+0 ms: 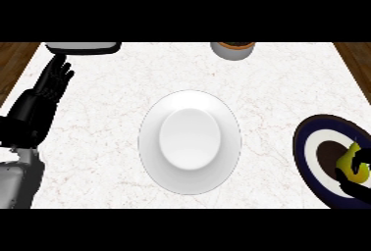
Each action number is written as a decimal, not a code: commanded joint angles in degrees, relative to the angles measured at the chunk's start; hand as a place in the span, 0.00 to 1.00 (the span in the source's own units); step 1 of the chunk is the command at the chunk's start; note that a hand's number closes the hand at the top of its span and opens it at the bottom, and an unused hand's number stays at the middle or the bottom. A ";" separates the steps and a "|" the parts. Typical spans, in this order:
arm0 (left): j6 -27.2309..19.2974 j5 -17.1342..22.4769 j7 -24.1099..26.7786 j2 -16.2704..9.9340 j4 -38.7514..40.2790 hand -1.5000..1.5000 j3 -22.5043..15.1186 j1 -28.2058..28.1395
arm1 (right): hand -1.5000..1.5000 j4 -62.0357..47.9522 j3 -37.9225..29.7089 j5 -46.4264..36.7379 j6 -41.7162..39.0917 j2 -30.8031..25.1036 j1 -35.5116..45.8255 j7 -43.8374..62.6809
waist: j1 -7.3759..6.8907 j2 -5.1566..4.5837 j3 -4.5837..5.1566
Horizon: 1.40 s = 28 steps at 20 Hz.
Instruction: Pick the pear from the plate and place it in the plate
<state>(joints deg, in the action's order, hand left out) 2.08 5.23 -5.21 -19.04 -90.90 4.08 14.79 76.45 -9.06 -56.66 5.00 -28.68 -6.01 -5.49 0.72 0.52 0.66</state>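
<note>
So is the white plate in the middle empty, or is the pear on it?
Empty. The white plate shows only bare white; the pear is over the dark plate.

1. Bare worktop (94, 147) left of the white plate (190, 142), up to the left hand (52, 81).
2. Open strip right of it, bounded by the dark plate (313, 147).
3. Beyond it, a cup (233, 49) and a grey tray (83, 47) at the far edge.

Left hand (52, 81) open, fingers up
</note>
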 commanded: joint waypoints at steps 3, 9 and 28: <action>-0.35 -0.84 -1.89 0.73 1.11 0.50 0.21 3.06 | 1.00 12.40 -3.40 0.15 -1.57 1.55 -9.22 7.13 | 0.22 -0.40 -0.61; -0.57 -1.16 -3.16 1.15 -5.24 0.50 0.18 -1.59 | 1.00 31.71 -3.91 8.79 -7.99 3.72 -15.21 4.41 | 0.14 -0.18 -0.59; 2.24 -1.21 0.76 2.00 1.33 0.50 1.51 1.51 | 1.00 50.95 25.17 6.38 -20.07 20.07 7.29 28.25 | -1.44 -0.67 -0.58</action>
<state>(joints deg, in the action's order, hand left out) 3.26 3.75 -6.36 -16.97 -91.17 4.90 16.24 130.62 8.45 -44.81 -13.85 -12.46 -7.28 15.73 -0.20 -0.01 0.07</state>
